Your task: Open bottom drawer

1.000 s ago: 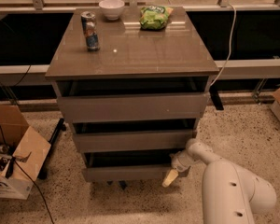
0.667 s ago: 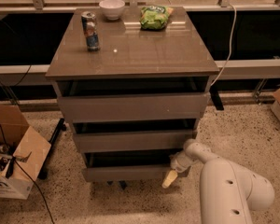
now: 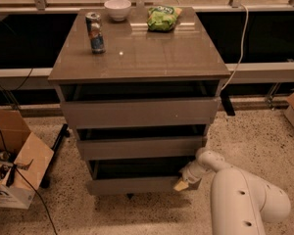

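Observation:
The bottom drawer (image 3: pixel 132 184) is the lowest of three taupe-grey drawers in the cabinet. Its flat front stands slightly out, with a dark gap above it. My gripper (image 3: pixel 182 184) is at the right end of that front, its pale tip against the drawer's right corner. My white arm (image 3: pixel 240 199) reaches in from the lower right. The inside of the drawer is too dark to see.
The middle drawer (image 3: pixel 139 147) and top drawer (image 3: pixel 139 112) also stand slightly out. On the cabinet top are a can (image 3: pixel 95 32), a white bowl (image 3: pixel 117 9) and a green bag (image 3: pixel 163 18). A cardboard box (image 3: pixel 12 168) sits on the floor at left. A white cable (image 3: pixel 241 38) hangs at right.

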`<state>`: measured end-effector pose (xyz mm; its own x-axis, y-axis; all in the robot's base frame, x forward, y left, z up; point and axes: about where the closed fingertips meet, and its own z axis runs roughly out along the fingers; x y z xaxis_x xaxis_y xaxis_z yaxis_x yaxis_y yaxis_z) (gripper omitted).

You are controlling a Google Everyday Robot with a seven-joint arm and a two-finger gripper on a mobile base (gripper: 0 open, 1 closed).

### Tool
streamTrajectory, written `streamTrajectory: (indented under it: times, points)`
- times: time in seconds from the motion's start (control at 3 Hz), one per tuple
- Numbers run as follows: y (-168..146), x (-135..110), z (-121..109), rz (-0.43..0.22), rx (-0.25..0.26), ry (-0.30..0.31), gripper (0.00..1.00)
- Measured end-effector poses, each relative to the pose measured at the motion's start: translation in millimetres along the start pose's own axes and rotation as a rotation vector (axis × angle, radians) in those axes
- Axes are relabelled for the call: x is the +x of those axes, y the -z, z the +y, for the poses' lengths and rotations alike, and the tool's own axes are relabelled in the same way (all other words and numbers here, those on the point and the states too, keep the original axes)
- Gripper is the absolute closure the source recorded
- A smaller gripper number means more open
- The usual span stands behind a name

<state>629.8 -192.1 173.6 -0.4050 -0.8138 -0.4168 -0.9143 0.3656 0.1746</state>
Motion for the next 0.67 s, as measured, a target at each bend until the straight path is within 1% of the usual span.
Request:
streamTrajectory:
  times: [0.33, 0.67]
  points:
    - [0.7, -0.3, 0.2, 0.000, 0.000, 0.000, 0.73]
    - [1.4, 3.1, 13.1, 0.006, 0.018, -0.022, 0.69]
